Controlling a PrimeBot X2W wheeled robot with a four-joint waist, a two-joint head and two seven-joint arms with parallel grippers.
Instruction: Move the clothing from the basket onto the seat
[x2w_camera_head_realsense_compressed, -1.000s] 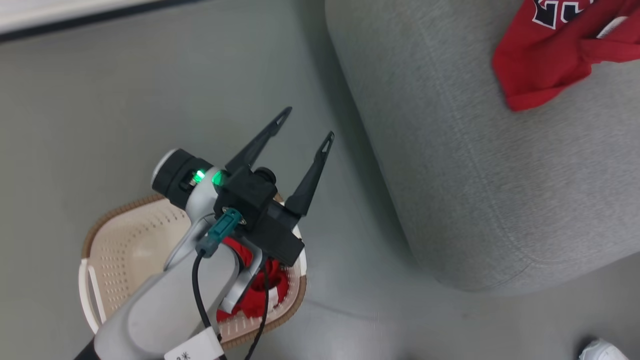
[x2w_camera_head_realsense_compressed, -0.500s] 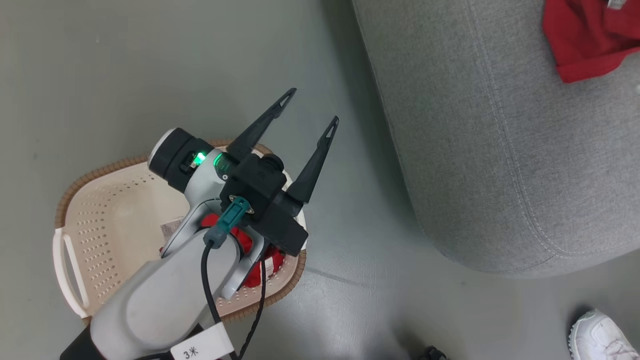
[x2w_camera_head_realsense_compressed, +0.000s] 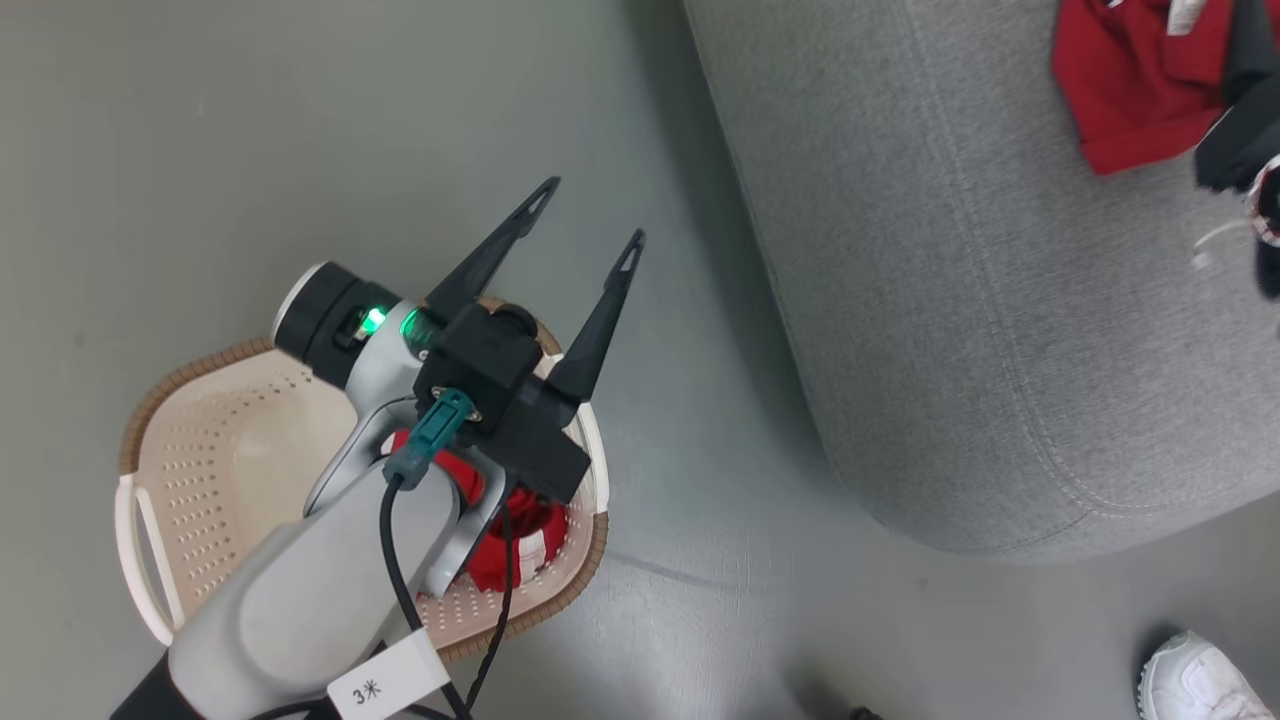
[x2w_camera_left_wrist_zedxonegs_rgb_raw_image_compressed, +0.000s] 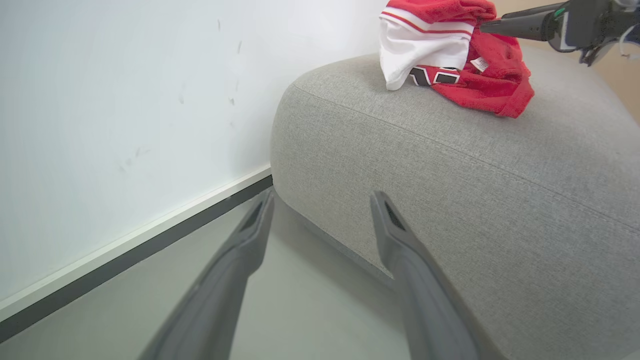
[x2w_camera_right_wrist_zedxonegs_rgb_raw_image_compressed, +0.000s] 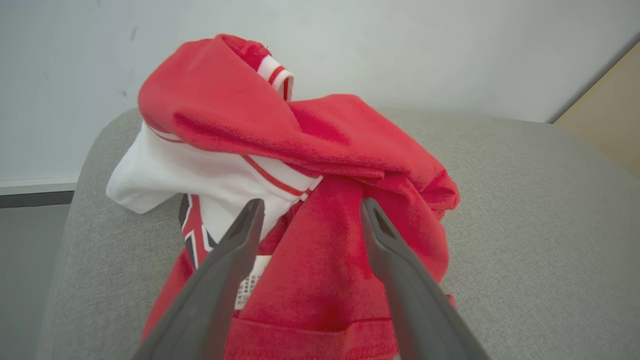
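Red clothing (x2w_camera_right_wrist_zedxonegs_rgb_raw_image_compressed: 325, 145) on seat (x2w_camera_right_wrist_zedxonegs_rgb_raw_image_compressed: 525, 200), basket (x2w_camera_head_realsense_compressed: 220, 470) apart

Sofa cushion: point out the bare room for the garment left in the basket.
Free: the broad grey stretch of the sofa cushion between the red jersey and its rounded front corner, plus the strip along its floor-side edge. Crowded: the jersey's heap, where the right gripper stands open over it.

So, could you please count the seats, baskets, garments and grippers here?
Seat: 1
Basket: 1
Garments: 2, garment on seat, garment in basket
Grippers: 2, left gripper, right gripper
Total: 6
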